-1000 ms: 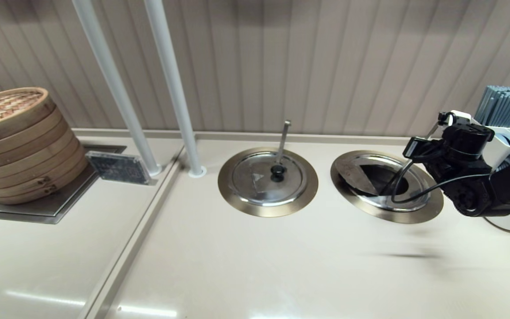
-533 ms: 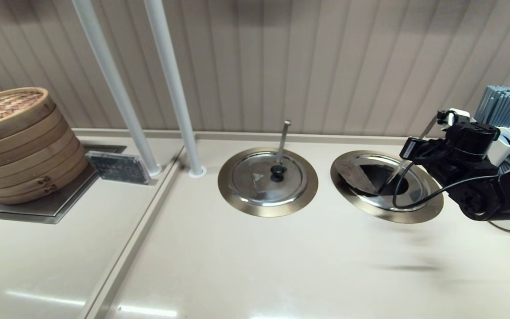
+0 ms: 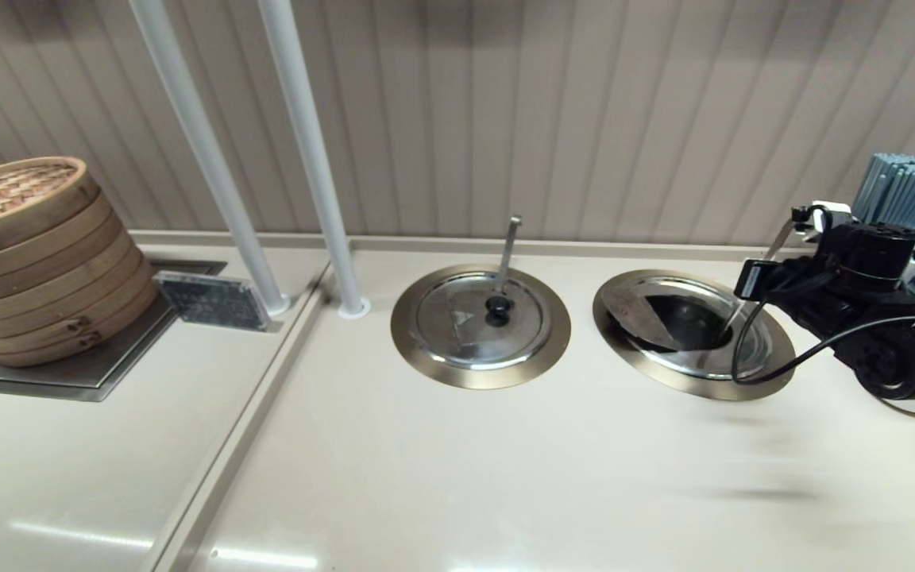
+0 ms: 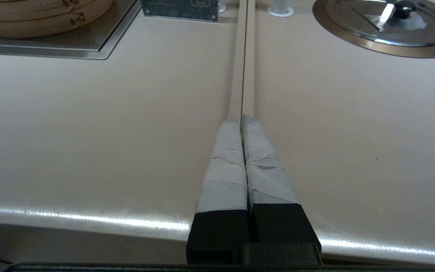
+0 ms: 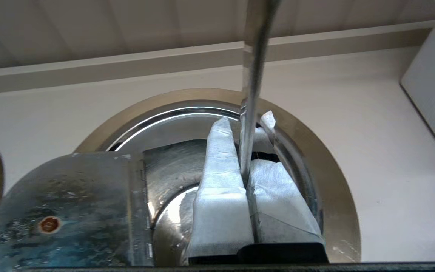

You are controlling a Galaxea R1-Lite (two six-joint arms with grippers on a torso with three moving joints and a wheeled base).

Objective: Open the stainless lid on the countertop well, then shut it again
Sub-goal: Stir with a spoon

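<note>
The stainless lid (image 3: 638, 306) is hinged, and its flap lies folded back over its left half. Its dull underside (image 5: 62, 211) faces up with a rust-coloured rivet. The right part of the countertop well (image 3: 775, 373) is uncovered and dark inside, ringed by the brass-toned rim (image 5: 338, 211). The slanted utensil handle (image 3: 731, 322) rises out of the opening. My right gripper (image 3: 753, 280) hovers over the well's right side, and its taped fingers (image 5: 221, 158) are shut on the utensil handle (image 5: 249, 94). My left gripper (image 4: 242, 119) is shut and empty, low over the countertop seam near the front edge.
The twin lid (image 3: 480, 318) with its black knob and upright handle sits closed to the left. Two white poles (image 3: 314, 159) stand to the left of it. Stacked bamboo steamers (image 3: 28, 254) and a small placard (image 3: 211, 300) are at far left. A white holder with grey sticks (image 3: 910, 187) crowds the right arm.
My right gripper has drifted to the right, toward the well's right rim. The lid flap stays folded open and the left arm has not moved.
</note>
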